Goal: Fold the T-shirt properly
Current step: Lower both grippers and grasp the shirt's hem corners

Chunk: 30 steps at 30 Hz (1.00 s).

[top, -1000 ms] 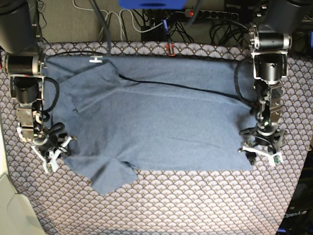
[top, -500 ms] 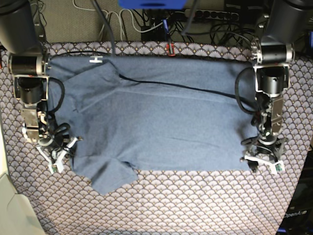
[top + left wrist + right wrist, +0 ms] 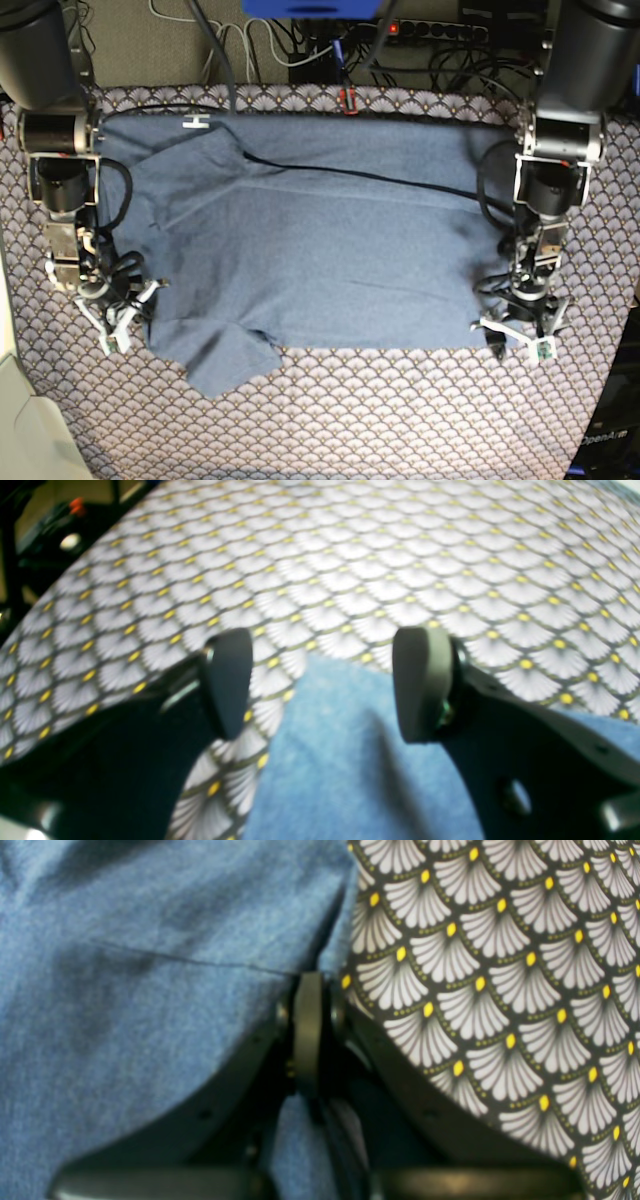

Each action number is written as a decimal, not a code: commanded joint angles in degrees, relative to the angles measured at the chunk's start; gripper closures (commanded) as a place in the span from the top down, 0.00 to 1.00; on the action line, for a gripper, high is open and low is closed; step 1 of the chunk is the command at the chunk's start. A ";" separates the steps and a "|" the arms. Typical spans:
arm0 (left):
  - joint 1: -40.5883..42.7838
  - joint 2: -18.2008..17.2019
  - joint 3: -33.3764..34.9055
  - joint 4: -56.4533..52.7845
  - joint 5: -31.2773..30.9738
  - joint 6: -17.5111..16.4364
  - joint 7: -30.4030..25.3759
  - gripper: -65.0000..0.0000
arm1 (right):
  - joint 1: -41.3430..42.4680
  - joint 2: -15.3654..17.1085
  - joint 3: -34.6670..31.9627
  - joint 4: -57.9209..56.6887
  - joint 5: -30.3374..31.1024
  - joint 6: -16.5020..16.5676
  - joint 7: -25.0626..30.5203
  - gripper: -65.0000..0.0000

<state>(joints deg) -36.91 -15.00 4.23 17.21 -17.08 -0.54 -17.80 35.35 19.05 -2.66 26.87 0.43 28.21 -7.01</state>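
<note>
**One edge pinched, the other corner waiting between open pads**

My right end effector (image 3: pixel 310 990) is closed narrow, its pads pressed together right at the side edge of the T-shirt (image 3: pixel 320 240), where the blue cloth meets the patterned tablecloth (image 3: pixel 400 420). I read that as a pinch on the hem edge, though the cloth between the pads is hidden. In the base view it sits low at the shirt's left border.

My left end effector (image 3: pixel 322 682) stands wide, holding nothing. The shirt's corner pokes forward into the gap between the two pads, with bare tablecloth beyond it. So the cloth lies directly beneath and behind the pads, and a close lower down should catch it.

The shirt is spread flat across the tabletop, long axis running side to side between my two arms, one sleeve sticking out at the near edge on the right arm's side. A dark fold line runs across its upper part.

No containers in sight.
</note>
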 commanded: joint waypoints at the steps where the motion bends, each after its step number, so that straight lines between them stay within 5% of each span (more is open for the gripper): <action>1: -2.44 -0.78 -0.23 -0.20 -0.46 0.40 -2.20 0.66 | 1.70 0.78 0.15 0.86 0.67 -0.21 0.98 0.00; 12: -4.98 -0.34 -0.14 -7.06 -0.46 0.32 -1.67 0.66 | 1.00 0.95 0.15 0.86 0.67 -0.21 0.98 0.00; 18: -4.90 0.02 -0.23 -6.62 -0.55 0.23 4.75 0.66 | 1.00 0.95 0.15 0.86 0.67 -0.21 0.90 0.00; 26: -4.37 1.07 -0.23 -7.06 -0.63 0.23 5.54 0.66 | 1.00 0.95 0.15 0.86 0.67 -0.21 0.81 0.00; 30: -2.96 1.16 -0.23 -7.06 -6.26 0.23 7.47 0.66 | 1.00 1.04 0.15 0.86 0.67 -0.21 0.81 0.00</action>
<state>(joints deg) -38.46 -13.32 4.16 9.54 -23.27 -0.38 -11.11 34.87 19.20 -2.66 26.89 0.69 28.18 -6.46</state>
